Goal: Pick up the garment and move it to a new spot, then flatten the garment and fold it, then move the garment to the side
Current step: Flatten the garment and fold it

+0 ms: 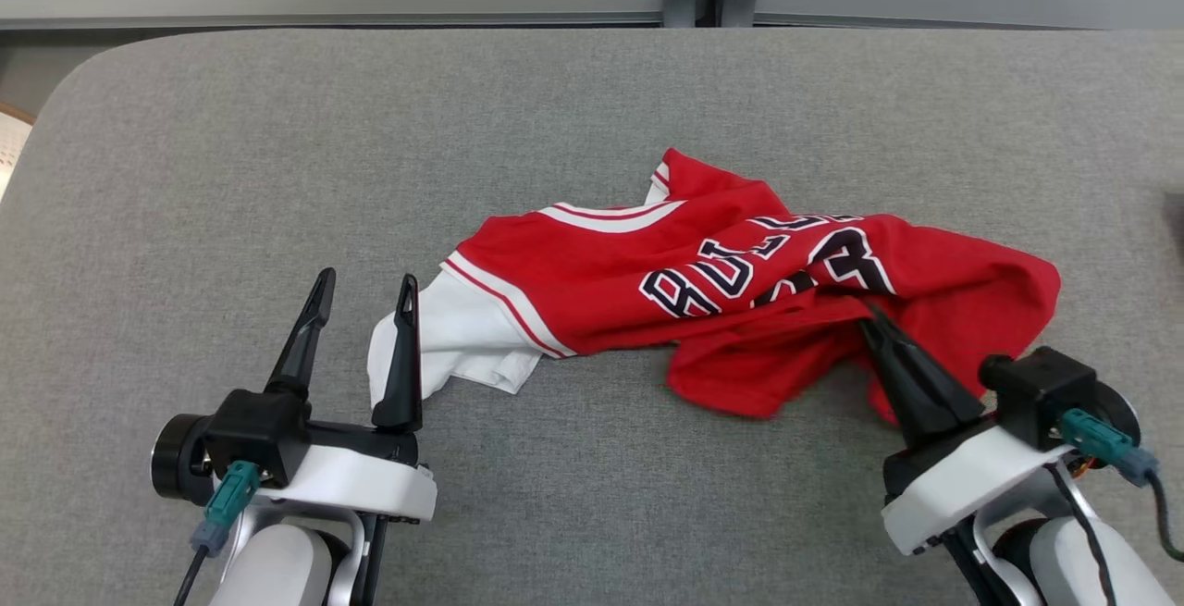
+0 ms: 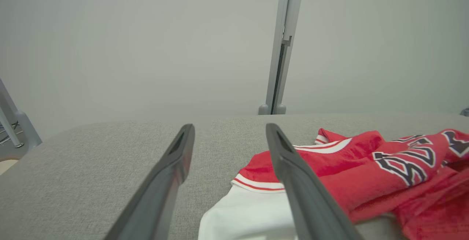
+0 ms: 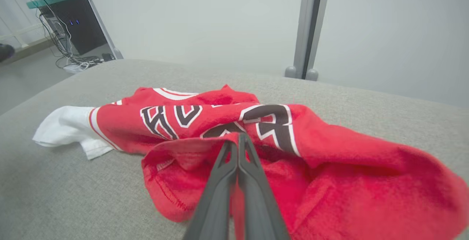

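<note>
Table (image 1: pixel 231 171): broad, rounded corners, covered in grey woven fabric with a fine fleck; matte, a little padded at the edge. Behind it, pale grey wall panels (image 2: pixel 146 49), smooth and blank, joined by one upright grey metal post (image 2: pixel 280 49) on a small foot. Off to one side, a dark cabinet (image 3: pixel 78 24) with a teal top and loose cables (image 3: pixel 69 53) trailing on the floor. The garment (image 1: pixel 740 282) lies crumpled on the table, middle to right: a red knit jersey, soft and slightly fuzzy, with white-and-red banded trim, dark block letters outlined in white, and a plain white section bunched at its left end. Left end effector (image 1: pixel 365 284): released, two long dark tapering fingers spread, the inner one at the edge of the white cloth; contact unclear. Right end effector (image 1: pixel 871 313): clenched on a raised fold of the red cloth near the hem.
</note>
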